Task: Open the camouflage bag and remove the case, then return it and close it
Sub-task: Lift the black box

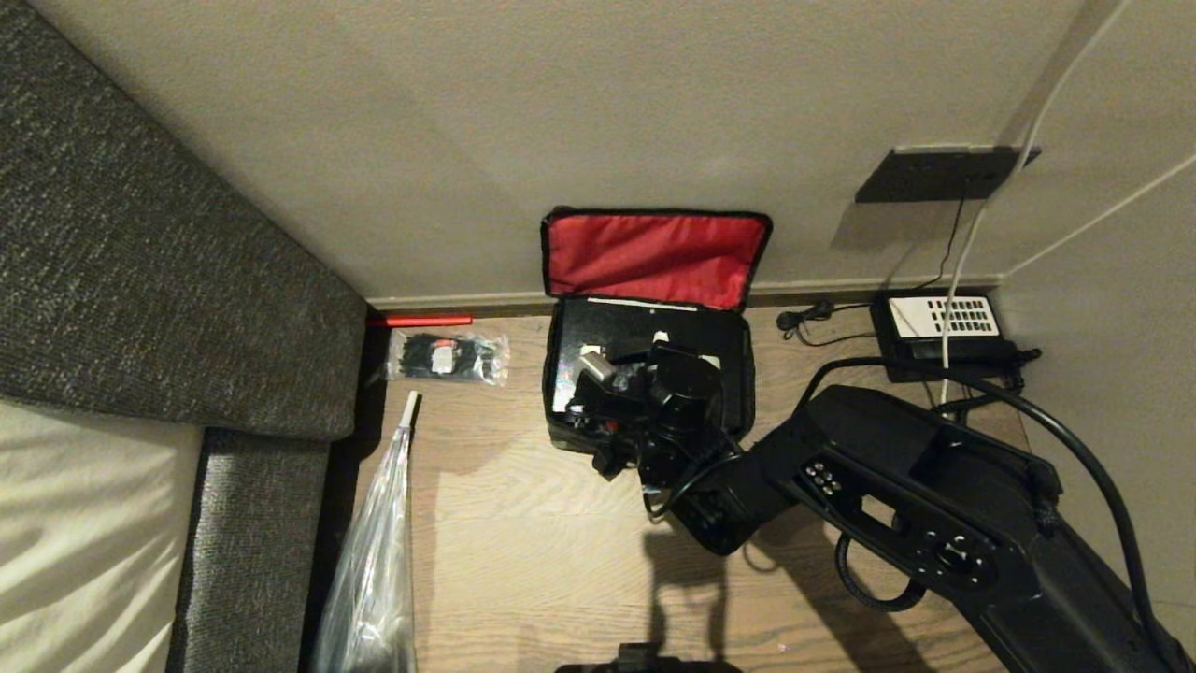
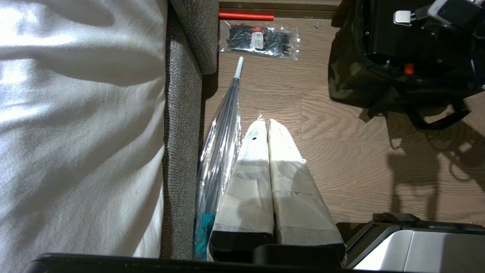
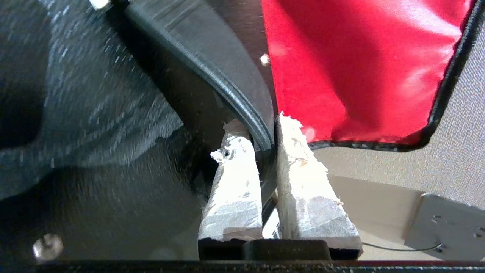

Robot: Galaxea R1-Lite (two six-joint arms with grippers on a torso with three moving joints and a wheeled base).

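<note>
Red lining shows on the raised lid of the camouflage bag, which stands open on the wooden floor with the lid leaning back against the beige wall. Inside the bag's mouth lies the case, black and glossy, filling most of the opening.

Over the bag's front half reaches the right gripper, its black arm coming in from the bag's right side. In the right wrist view its two taped fingers are drawn narrow and pinch a curved black handle between them; that handle arches across the case's dark, shiny face, with the red lining just behind it.

Away from the bag, on its left, the left gripper hangs above the floor with its pale wrapped fingers pressed together and nothing between them. Just beside it lies a clear plastic umbrella along the edge of a grey fabric sofa.

Also left of the bag, near the skirting, lies a packet of black cable ties, with a thin red stick just behind it. To the bag's right, against the wall, sits a black telephone with a white keypad, cables trailing from it.
</note>
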